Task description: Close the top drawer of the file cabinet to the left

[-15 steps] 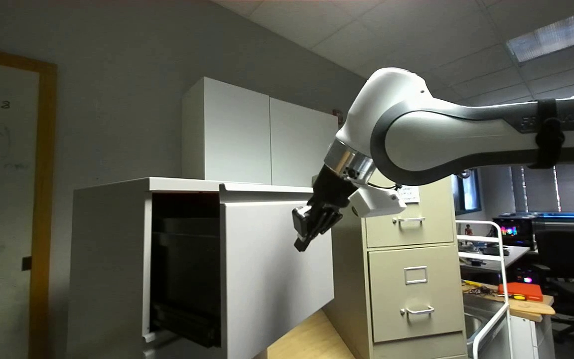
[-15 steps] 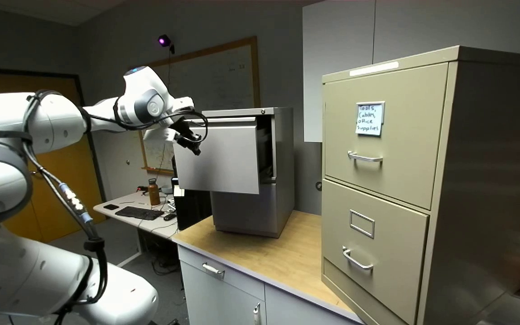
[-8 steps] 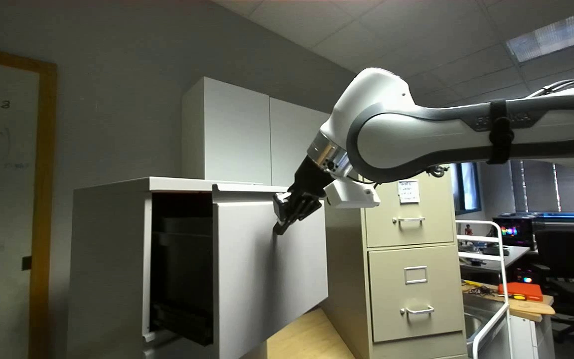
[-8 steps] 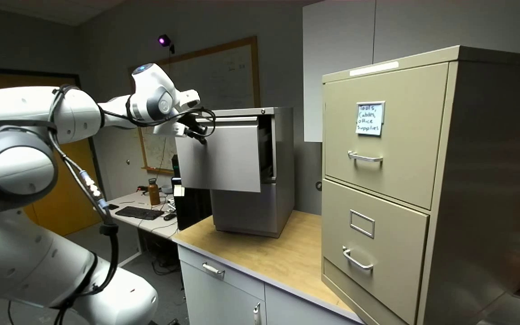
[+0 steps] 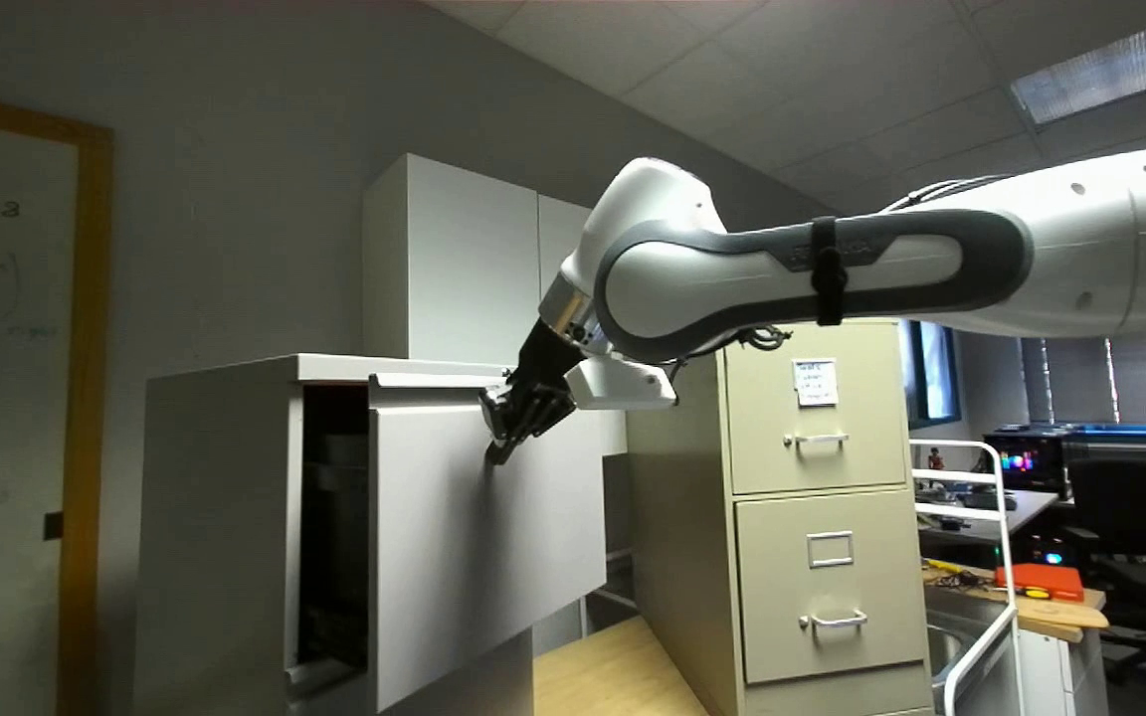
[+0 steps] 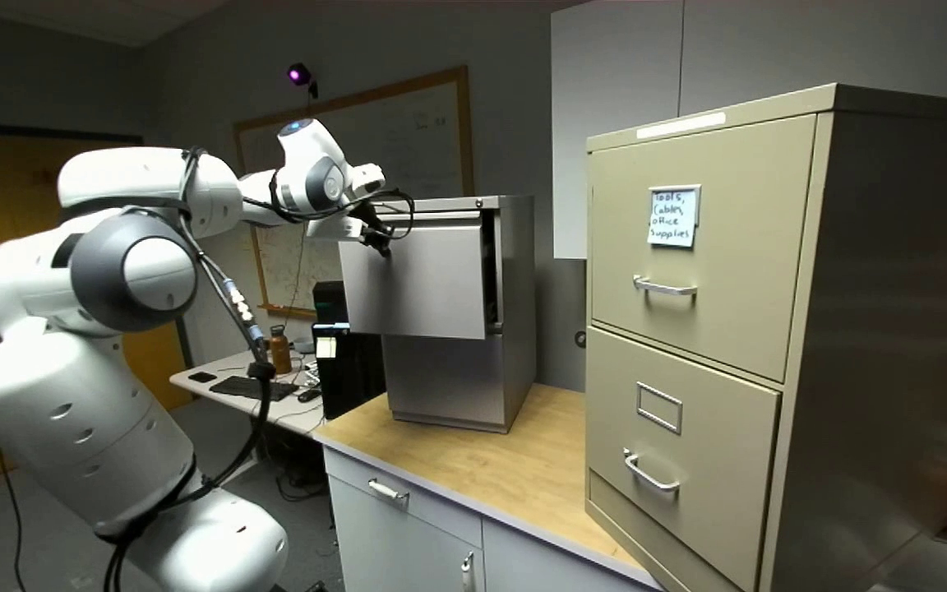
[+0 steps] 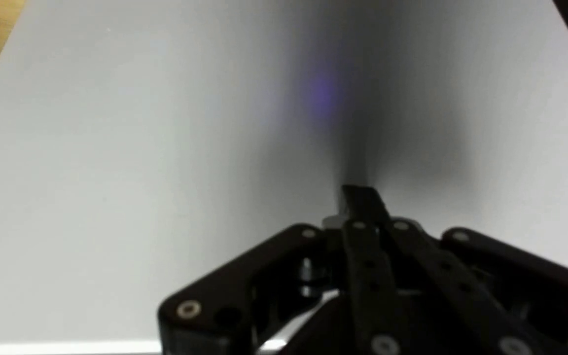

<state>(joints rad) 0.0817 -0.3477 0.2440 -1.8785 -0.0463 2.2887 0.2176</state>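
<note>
The file cabinet [image 5: 215,537] is pale grey-white and stands on a wooden counter; it also shows in an exterior view [image 6: 445,382]. Its top drawer [image 5: 493,557] is partly out, with a dark gap between drawer front and cabinet body. The same drawer front shows in an exterior view [image 6: 424,288] and fills most of the wrist view [image 7: 116,197]. My gripper [image 5: 496,455] is shut and empty, tilted down, its fingertips against the upper part of the drawer front. The gripper also shows in an exterior view [image 6: 385,251] and in the wrist view [image 7: 359,190].
A beige cabinet [image 5: 832,587] with handled drawers stands beside the file cabinet, also in an exterior view [image 6: 687,345]. The wooden counter [image 6: 523,460] lies under them. White wall cupboards [image 5: 474,259] hang behind. A desk [image 6: 235,374] with a keyboard stands beyond.
My gripper has moved toward the file cabinet against the drawer front. The top drawer has slid inward and its dark gap is narrower. The arm has stretched further out.
</note>
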